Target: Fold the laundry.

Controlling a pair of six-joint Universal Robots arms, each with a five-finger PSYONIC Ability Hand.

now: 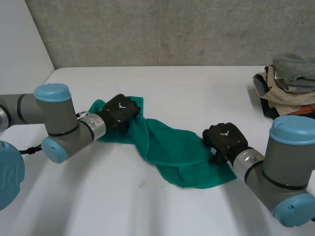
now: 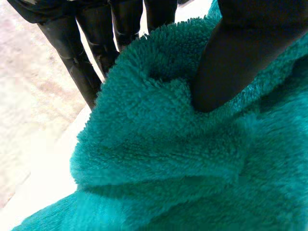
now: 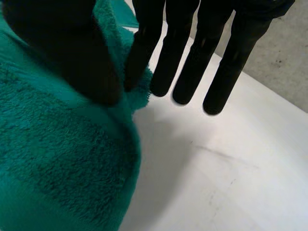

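A green towel [image 1: 172,147] lies bunched in a twisted band across the white table [image 1: 187,88]. My left hand [image 1: 120,110] grips its far left end. In the left wrist view the thumb [image 2: 240,57] presses into the pile of the towel [image 2: 168,159], with the fingers [image 2: 82,62] on the other side of the fold. My right hand [image 1: 225,140] sits on the towel's right end. There the thumb [image 3: 62,48] lies on the towel [image 3: 57,154] and pinches its edge against the nearest of the fingers [image 3: 139,57]; the rest reach straight past the cloth.
A heap of other laundry [image 1: 288,86], grey, tan and dark pieces, is stacked at the table's back right edge. A grey wall runs behind the table. Bare tabletop [image 3: 216,168] lies beyond my right fingertips.
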